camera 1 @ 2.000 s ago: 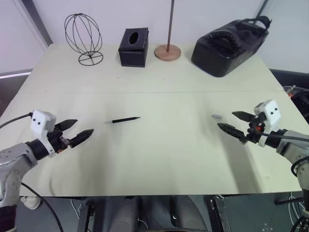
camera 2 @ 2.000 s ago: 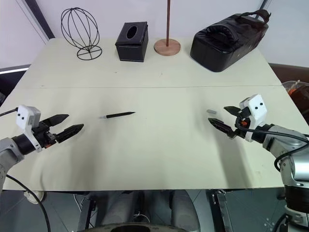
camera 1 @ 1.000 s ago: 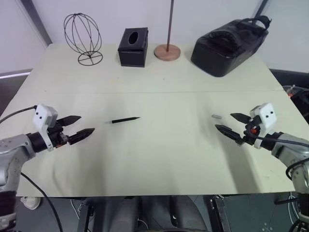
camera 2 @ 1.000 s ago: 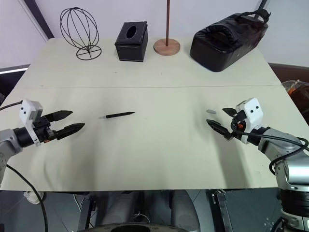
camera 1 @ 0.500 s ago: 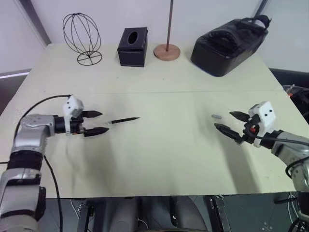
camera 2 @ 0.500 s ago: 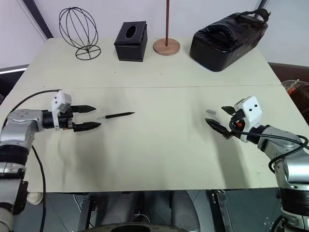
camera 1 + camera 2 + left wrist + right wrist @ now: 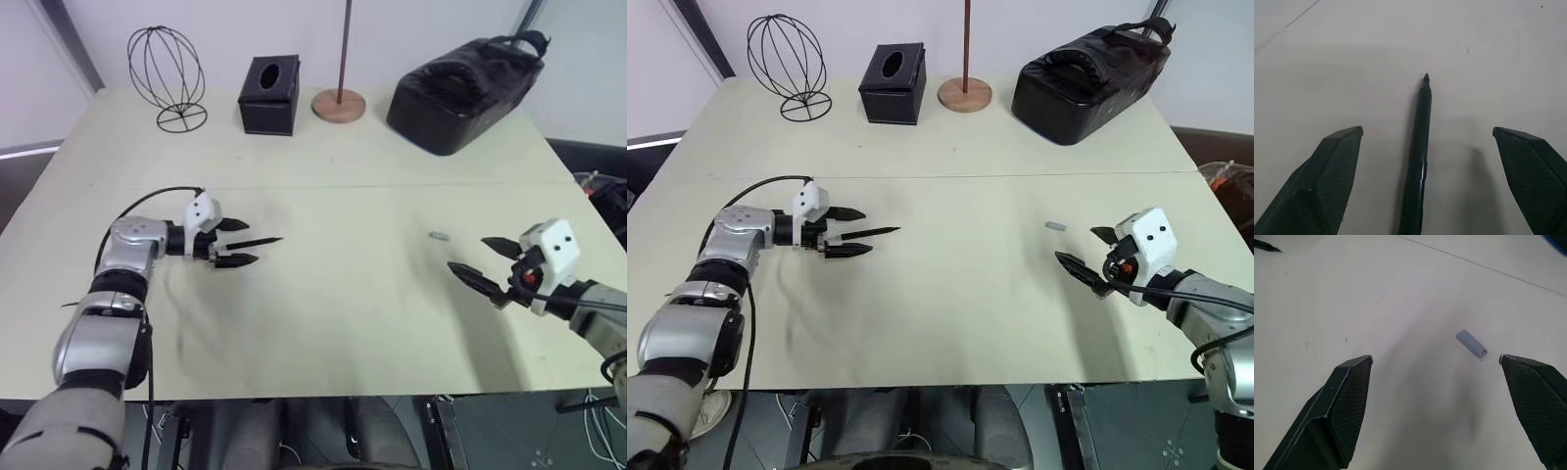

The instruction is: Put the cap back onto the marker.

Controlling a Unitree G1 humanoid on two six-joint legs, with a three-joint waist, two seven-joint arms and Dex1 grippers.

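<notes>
Left claw (image 7: 239, 244) agape astride marker (image 7: 257, 241)

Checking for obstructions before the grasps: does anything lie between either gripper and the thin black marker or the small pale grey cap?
Nothing visible does. The thin black marker lies on bare table between the open left gripper's fingers. The small pale grey cap lies on bare tabletop just ahead of the open right gripper.

Silver-grey jointed arms, black cable looping behind the left gripper (image 7: 238, 243), white camera block behind each gripper, black tapered textured fingers, right gripper (image 7: 481, 263) alike
</notes>
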